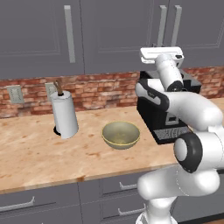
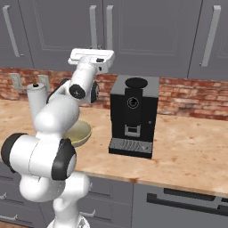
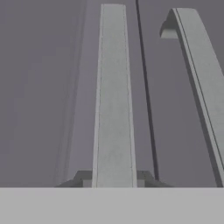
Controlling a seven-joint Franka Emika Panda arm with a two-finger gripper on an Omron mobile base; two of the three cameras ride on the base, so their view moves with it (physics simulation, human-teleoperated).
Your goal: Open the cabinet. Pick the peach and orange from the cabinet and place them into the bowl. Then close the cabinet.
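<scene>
The grey two-door wall cabinet (image 1: 168, 33), shut at the upper right of the left base view, is rigid and hinged, best taken by its tall vertical grey bar handle (image 3: 113, 96); whether the pincer (image 1: 161, 53) is open I cannot tell.

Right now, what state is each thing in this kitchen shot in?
cabinet: both doors shut, pincer up against a bar handle
bowl: upright on the counter, empty
paper-towel roll: standing upright
coffee machine: upright on the counter
pincer: cannot tell if open or shut
</scene>
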